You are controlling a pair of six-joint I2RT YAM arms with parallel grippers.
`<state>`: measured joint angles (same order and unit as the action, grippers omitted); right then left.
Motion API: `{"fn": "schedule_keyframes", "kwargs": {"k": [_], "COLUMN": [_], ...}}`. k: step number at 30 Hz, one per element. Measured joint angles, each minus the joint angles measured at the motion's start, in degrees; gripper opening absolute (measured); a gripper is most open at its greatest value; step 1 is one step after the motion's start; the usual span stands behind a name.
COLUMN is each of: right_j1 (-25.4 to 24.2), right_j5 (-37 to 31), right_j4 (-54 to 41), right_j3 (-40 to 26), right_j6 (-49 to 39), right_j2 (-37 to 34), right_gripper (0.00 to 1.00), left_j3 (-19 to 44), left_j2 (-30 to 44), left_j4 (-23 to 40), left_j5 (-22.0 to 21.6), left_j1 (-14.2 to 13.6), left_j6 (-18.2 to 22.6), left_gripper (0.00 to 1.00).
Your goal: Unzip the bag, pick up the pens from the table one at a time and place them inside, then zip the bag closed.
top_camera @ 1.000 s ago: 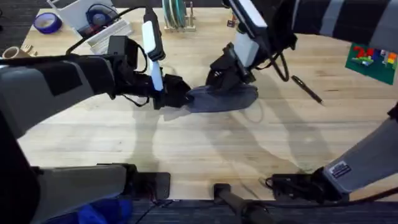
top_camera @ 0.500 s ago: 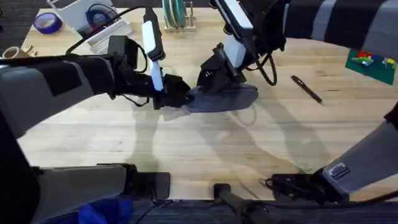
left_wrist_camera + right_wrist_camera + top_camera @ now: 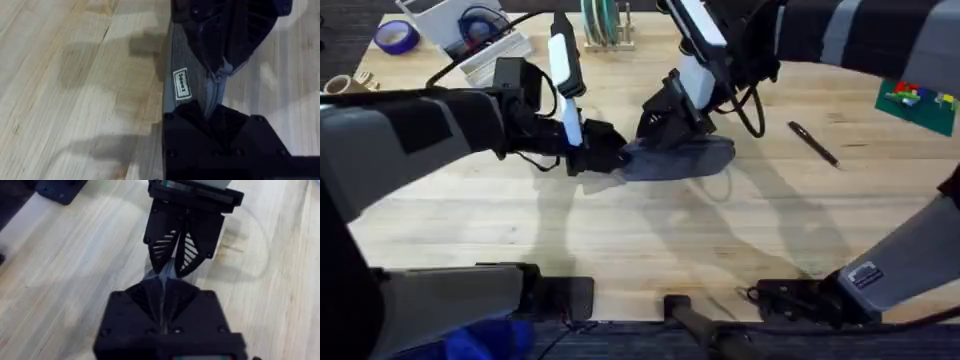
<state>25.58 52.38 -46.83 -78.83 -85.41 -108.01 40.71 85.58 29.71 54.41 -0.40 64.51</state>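
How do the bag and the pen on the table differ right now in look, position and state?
The bag is a broad grey-blue fabric pouch; the pen is slim, dark and rigid. The bag lies mid-table, pinched at one end by the left gripper and met from above by the right gripper; the pen lies apart to its right, untouched. Both rest on the table, so the pen is not yet inside.

Along the far edge: a blue tape roll (image 3: 393, 37), a white bin (image 3: 455, 22), a disc rack (image 3: 604, 24). Coloured bricks (image 3: 918, 95) sit right.
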Motion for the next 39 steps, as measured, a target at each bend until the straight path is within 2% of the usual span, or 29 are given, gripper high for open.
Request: {"fn": "schedule_keyframes", "kwargs": {"k": [2, 3, 7, 8, 10, 16, 17, 22, 23, 25, 34, 39], "right_j1": [0.08, 0.13, 0.28, 0.28, 0.28, 0.28, 0.28, 0.28, 0.28, 0.28, 0.28, 0.28], "right_j5": [0.01, 0.06, 0.11, 0.14, 0.15, 0.18, 0.18, 0.18, 0.18, 0.18, 0.18, 0.18], "right_j4": [0.1, 0.13, 0.31, 0.36, 0.35, 0.35, 0.35, 0.35, 0.35, 0.35, 0.68, 0.64], "right_j3": [0.0, 0.0, 0.0, 0.0, -0.02, -0.02, 0.0, 0.0, -0.02, 0.0, -0.01, 0.0], "right_j6": [-0.06, 0.17, 0.14, 0.02, 0.11, 0.11, 0.11, 0.11, 0.11, 0.11, 0.11, 0.24], "right_j2": [0.0, 0.0, 0.0, 0.0, 0.0, 0.02, 0.0, 0.0, 0.0, 0.0, 0.0, 0.0], "right_gripper": [0.191, 0.306, 0.878, 0.962, 0.995, 0.998, 0.997, 0.997, 0.997, 0.997, 0.997, 0.997], "left_j3": [0.0, 0.0, 0.0, 0.0, 0.0, 0.0, 0.0, 0.0, 0.0, 0.0, 0.0, 0.0], "left_j2": [0.0, 0.0, 0.0, 0.0, 0.0, 0.0, 0.0, 0.0, 0.0, 0.0, 0.0, 0.0], "left_j4": [-0.02, 0.0, 0.0, 0.0, 0.0, 0.0, 0.04, 0.04, 0.09, 0.07, -0.42, -0.83], "left_j5": [0.0, 0.0, 0.0, 0.0, 0.0, 0.0, 0.02, 0.02, 0.02, 0.02, 0.19, 3.95], "left_j1": [0.0, 0.0, 0.0, 0.0, 0.0, 0.0, 0.0, 0.0, 0.0, 0.0, 0.0, 0.02], "left_j6": [0.0, 0.0, 0.0, 0.0, 0.0, 0.02, 0.06, 0.02, -0.13, -0.1, -0.04, -0.08], "left_gripper": [0.042, 0.042, 0.042, 0.042, 0.042, 0.047, 0.12, 0.872, 0.959, 0.992, 0.995, 0.993]}}
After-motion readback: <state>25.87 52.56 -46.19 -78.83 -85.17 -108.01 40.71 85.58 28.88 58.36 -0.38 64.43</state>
